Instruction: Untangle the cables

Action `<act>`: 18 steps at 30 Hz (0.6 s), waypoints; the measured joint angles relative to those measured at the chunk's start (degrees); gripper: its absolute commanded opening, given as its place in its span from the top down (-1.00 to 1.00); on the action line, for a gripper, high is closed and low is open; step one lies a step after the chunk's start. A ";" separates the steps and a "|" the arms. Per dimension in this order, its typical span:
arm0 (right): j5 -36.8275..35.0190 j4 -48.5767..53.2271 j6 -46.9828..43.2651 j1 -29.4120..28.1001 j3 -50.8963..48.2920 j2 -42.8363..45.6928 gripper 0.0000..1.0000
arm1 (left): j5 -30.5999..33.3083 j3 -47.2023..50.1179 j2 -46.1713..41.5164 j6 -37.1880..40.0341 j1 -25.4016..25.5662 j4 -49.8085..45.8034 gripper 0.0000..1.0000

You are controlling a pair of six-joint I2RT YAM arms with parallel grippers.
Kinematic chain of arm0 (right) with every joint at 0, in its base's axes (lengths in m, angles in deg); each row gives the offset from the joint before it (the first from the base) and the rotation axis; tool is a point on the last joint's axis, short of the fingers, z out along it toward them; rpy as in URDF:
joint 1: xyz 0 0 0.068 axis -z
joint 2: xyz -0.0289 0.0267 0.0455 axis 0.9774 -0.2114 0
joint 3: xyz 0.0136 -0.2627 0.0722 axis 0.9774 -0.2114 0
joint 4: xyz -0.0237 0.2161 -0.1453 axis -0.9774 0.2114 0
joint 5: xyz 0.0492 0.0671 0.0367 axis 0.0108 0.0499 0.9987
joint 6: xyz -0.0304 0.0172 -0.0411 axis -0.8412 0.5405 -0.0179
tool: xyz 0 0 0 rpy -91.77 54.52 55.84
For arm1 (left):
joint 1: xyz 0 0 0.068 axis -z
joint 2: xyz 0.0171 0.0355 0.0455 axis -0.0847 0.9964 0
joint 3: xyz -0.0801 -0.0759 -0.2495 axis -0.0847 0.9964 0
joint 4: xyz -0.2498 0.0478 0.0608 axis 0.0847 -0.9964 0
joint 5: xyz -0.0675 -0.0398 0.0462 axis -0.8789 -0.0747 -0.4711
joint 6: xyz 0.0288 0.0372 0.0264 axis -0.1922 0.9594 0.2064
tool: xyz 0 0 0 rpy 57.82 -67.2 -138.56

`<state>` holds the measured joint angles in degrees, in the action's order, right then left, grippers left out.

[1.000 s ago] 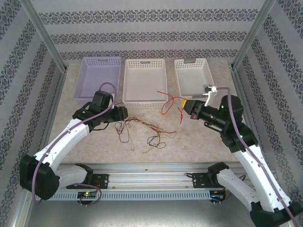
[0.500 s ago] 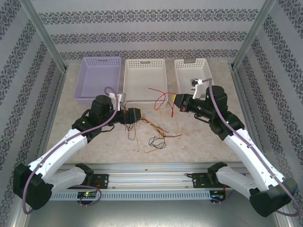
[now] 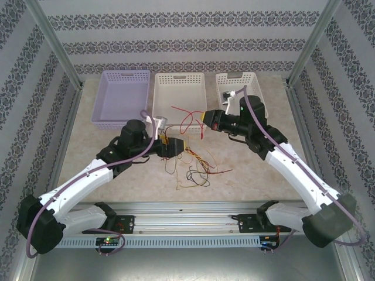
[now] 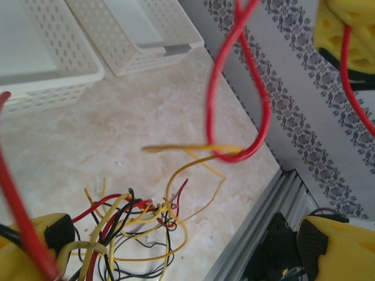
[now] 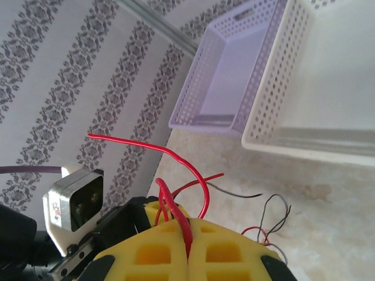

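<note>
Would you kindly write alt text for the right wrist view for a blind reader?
The right gripper, yellow-padded, is shut on thin red cables arching upward. Beyond, a lilac perforated plastic basket and a white perforated basket sit side by side on the marbled table.

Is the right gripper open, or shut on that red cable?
Shut on it: on the right gripper, the yellow fingers press together, with the red cable pinched between them.

Striped damask walls (image 3: 187,47), beige marble tabletop (image 3: 246,182)
</note>
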<state>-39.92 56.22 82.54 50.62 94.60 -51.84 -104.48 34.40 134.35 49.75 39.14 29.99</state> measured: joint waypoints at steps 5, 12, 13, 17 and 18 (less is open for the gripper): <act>0.13 -0.04 0.61 -2.34 1.64 -1.46 1.00 | 1.99 -0.28 1.64 1.77 3.26 -0.02 -0.98; 0.35 -0.70 1.70 -3.10 2.47 -1.44 1.00 | 5.18 -0.28 2.27 2.71 4.02 -0.04 -0.76; 0.33 -0.70 1.88 -3.30 2.47 -1.44 1.00 | 5.57 -0.28 2.34 2.91 4.02 -0.04 -0.67; 0.52 -0.70 2.45 -3.85 2.47 -0.74 1.00 | 6.71 -0.28 2.54 3.56 4.02 -0.04 -0.28; 0.57 -0.70 2.51 -3.85 2.47 -0.48 1.00 | 7.08 -0.28 2.54 3.74 4.02 -0.02 -0.21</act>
<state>-39.35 55.52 85.05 46.77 97.07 -52.32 -97.40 34.12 136.89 53.49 43.16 29.96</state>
